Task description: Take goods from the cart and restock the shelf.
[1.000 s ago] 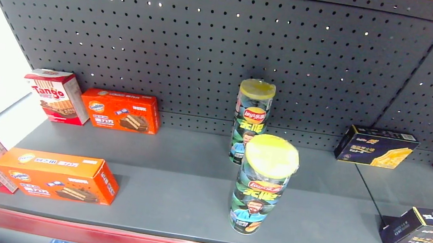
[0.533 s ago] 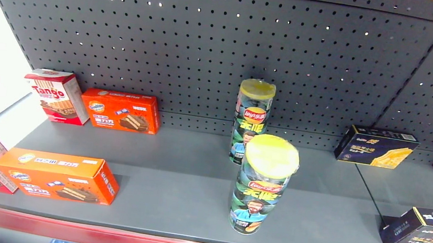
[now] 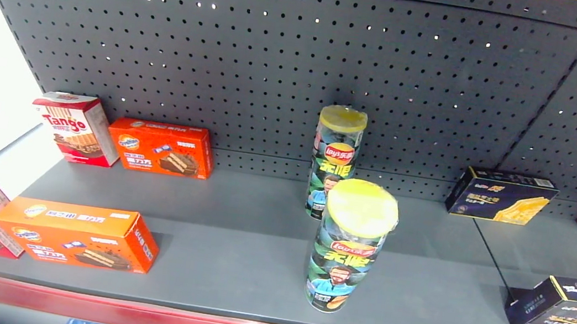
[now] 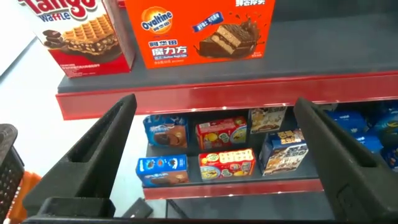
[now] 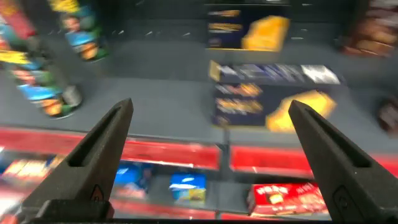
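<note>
Left gripper (image 4: pixel 214 104) and right gripper (image 5: pixel 210 107) both gape wide, holding nothing, facing the red front edge of the shelf (image 3: pixel 231 255), where the front chip can (image 3: pixel 348 248) stands upright just ahead of the rear chip can (image 3: pixel 337 160).

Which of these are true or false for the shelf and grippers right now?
1. The front yellow-lidded chip can and the rear yellow-lidded chip can both stand upright on the grey metal shelf. True.
2. The left gripper holds a chip can. False: it is open and empty.
3. The right gripper is open. True.
4. The front orange rectangular carton sits on top of the rear orange rectangular carton. False: they lie apart on the shelf.
</note>
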Robot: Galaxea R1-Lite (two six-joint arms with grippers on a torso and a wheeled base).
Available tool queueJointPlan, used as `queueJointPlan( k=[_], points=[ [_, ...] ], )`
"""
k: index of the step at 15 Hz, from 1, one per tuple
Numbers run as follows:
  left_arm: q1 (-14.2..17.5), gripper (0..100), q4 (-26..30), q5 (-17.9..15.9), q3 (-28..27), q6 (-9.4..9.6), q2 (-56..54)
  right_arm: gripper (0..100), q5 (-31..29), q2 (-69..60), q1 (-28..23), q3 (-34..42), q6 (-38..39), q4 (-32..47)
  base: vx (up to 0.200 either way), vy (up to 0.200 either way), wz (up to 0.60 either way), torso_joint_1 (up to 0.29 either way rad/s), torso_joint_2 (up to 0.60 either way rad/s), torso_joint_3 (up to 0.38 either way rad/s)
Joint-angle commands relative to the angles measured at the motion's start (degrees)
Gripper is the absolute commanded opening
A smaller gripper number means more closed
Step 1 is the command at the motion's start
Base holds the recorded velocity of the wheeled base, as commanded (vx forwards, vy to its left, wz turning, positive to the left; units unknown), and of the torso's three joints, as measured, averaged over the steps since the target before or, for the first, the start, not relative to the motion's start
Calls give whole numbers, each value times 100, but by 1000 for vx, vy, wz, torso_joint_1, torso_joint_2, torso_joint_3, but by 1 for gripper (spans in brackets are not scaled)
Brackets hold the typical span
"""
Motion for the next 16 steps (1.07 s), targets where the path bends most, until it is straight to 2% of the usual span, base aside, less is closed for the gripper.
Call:
queueJointPlan(
  k=[1, 2, 5, 11, 16],
  points=[
    [3, 100, -9, 0, 12, 2, 22, 100, 503, 3199, 1220, -1207, -570, -566, 0, 0, 0, 0, 0, 0],
    [3, 100, -9, -17, 12, 10, 22, 100, 503, 3858, 1607, -1278, -605, -953, 0, 0, 0, 0, 0, 0],
    [3, 100, 8, -17, 3, -7, 22, 100, 503, 4878, 2196, -1480, -614, -1155, 0, 0, 0, 0, 0, 0],
    [3, 100, 17, -17, 3, -7, 22, 100, 107, 5941, 2846, -1946, -622, -1339, 0, 0, 0, 0, 0, 0],
    [3, 100, 0, -26, 12, -7, 22, 100, 90, 6267, 2969, -2034, -622, -1348, 0, 0, 0, 0, 0, 0]
  ],
)
